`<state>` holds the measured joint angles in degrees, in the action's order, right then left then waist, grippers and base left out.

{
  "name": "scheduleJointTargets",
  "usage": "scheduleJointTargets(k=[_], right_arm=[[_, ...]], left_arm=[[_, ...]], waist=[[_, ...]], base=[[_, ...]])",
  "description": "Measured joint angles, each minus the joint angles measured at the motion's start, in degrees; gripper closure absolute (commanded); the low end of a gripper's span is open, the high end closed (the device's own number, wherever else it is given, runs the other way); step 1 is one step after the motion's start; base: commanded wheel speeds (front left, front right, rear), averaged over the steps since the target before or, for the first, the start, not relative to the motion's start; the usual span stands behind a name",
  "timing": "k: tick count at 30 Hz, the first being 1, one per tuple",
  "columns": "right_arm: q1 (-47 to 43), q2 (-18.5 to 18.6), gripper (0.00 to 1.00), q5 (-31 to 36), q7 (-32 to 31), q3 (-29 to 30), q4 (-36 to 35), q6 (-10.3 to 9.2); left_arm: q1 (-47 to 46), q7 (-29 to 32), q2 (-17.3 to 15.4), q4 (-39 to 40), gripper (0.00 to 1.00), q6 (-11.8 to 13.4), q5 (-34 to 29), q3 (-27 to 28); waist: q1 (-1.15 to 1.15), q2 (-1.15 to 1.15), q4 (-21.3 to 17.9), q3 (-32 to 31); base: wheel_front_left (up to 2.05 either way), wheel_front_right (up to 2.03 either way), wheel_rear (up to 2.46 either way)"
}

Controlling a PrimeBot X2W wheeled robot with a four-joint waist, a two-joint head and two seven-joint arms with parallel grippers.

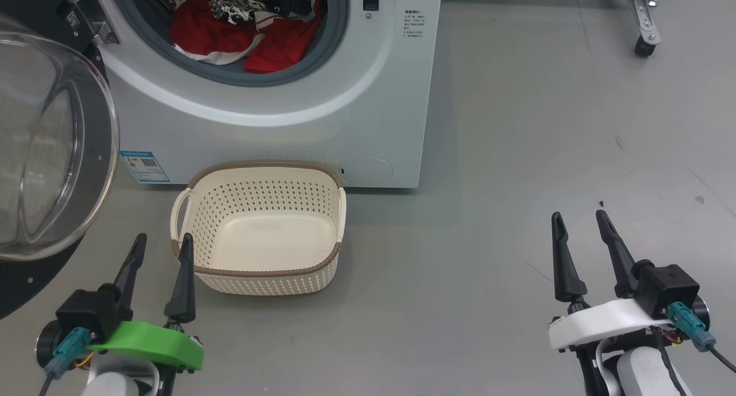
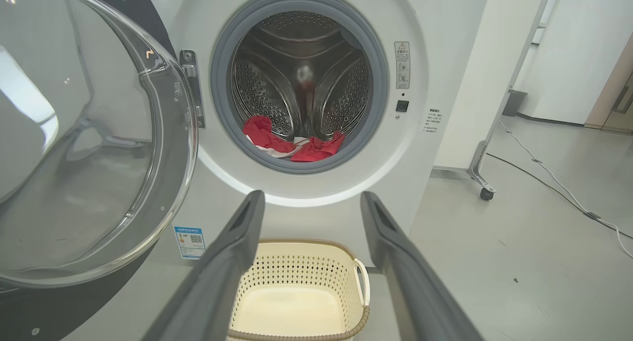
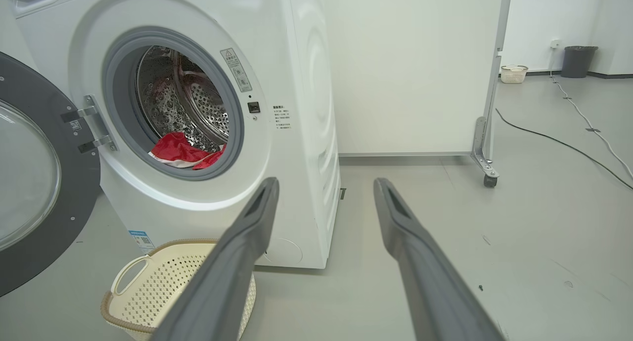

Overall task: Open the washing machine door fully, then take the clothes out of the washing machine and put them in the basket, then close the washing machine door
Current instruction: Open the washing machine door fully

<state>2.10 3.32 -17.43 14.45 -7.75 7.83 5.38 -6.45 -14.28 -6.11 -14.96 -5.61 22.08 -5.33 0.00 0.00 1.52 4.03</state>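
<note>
- The washing machine point(image 1: 356, 97) is standing on the grey floor point(image 1: 517, 154). It is white and boxy, with a small blue label point(image 1: 144, 166) showing low on its front left.
- Its round mouth is gaping open. A grey rubber seal point(image 2: 222, 108) is ringing it, and the perforated steel drum point(image 2: 267, 93) is gleaming behind.
- The washing machine door point(image 1: 52, 154) is hanging wide open at the robot's left, hinged on the machine's left side. Its clear bulging glass bowl is catching reflections inside a wide dark rim.
- The clothes point(image 1: 230, 39) are lying crumpled at the bottom front of the drum. They are bright red fabric with white trim, bunching in two heaps, and one edge is draping onto the seal's lower lip. Any lettering is too folded to read.
- The basket point(image 1: 264, 198) is sitting on the floor just in front of the machine, below the mouth. It is cream with perforated walls, a brown woven-look rim and white side handles, and its smooth bottom is showing.
- The left gripper point(image 1: 164, 239) is hovering higher than the basket and back from it, fingers spread and grasping nothing. It is not touching the basket.
- The right gripper point(image 1: 578, 215) is hanging well apart to the right over the floor, fingers spread and released.
</note>
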Motion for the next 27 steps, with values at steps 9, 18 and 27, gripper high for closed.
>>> scheduleJointTargets(k=[9, 18, 27], right_arm=[[-0.2, -0.11, 0.0, 0.21, 0.0, 0.1, -0.11, 0.01], [-0.34, -0.21, 0.0, 0.26, 0.0, 0.21, -0.29, 0.02], [-0.6, -0.33, 0.0, 0.44, 0.0, 0.21, -0.29, 0.02]], left_arm=[[0.61, 0.0, 0.03, 1.07, 0.0, -0.26, -0.02, -0.01], [1.91, 0.0, 0.15, 1.69, 0.0, -0.26, -0.09, 0.11], [2.18, 0.0, 0.21, 2.59, 0.0, -0.26, -0.51, 0.43]], waist=[[0.0, 0.0, -0.14, -0.21], [0.0, 0.0, -0.23, -0.62], [0.0, 0.0, -0.32, -0.84]], base=[[0.0, 0.0, 0.0], [0.0, 0.0, 0.0], [0.0, 0.0, 0.0]])
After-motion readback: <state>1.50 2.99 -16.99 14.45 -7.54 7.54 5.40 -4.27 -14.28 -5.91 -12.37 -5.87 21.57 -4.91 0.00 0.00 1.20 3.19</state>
